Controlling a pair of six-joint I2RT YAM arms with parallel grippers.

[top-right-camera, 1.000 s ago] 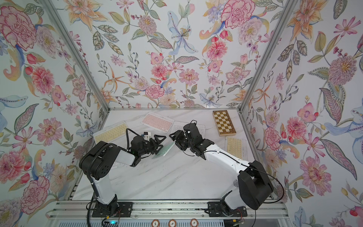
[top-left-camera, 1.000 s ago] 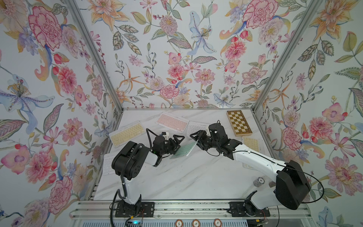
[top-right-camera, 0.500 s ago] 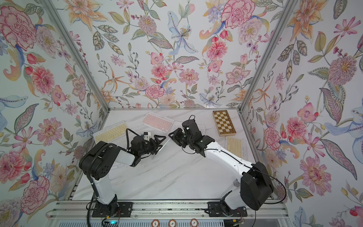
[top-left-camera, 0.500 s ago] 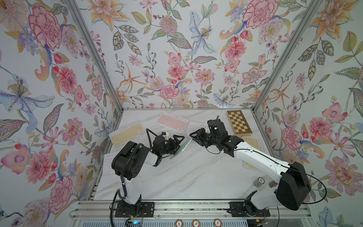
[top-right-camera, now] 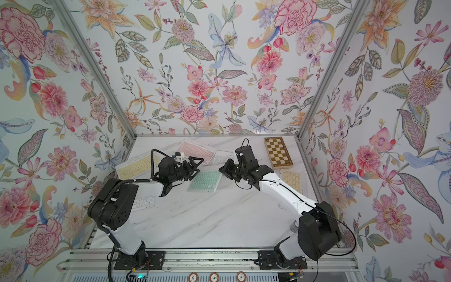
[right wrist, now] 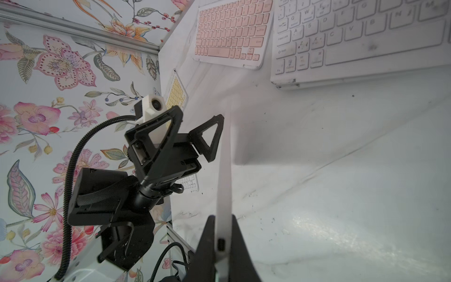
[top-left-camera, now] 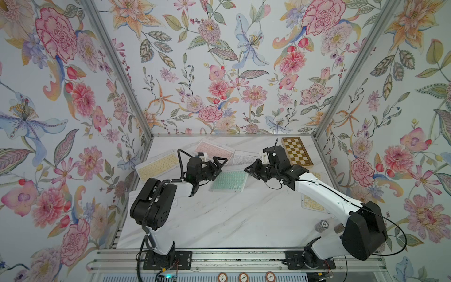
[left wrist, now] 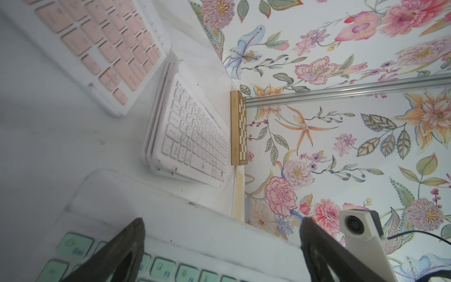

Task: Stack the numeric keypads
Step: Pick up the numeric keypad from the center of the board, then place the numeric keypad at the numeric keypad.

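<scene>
Mint keypad [top-left-camera: 229,182] pinched by one thin edge in right hand [top-left-camera: 247,169], left hand [top-left-camera: 218,165] spread wide; could have twisted loose.

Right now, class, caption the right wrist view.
Right gripper pinches a keypad seen edge-on; left gripper open beyond it.

Flowered wallpaper [top-left-camera: 219,73] in pinks, oranges and blues is covering all three walls [top-left-camera: 402,97], with aluminium posts [top-left-camera: 119,70] running down the back corners. Even light is falling on the white marble tabletop [top-left-camera: 219,219], and an aluminium rail [top-left-camera: 231,261] is lying along its near edge.
</scene>
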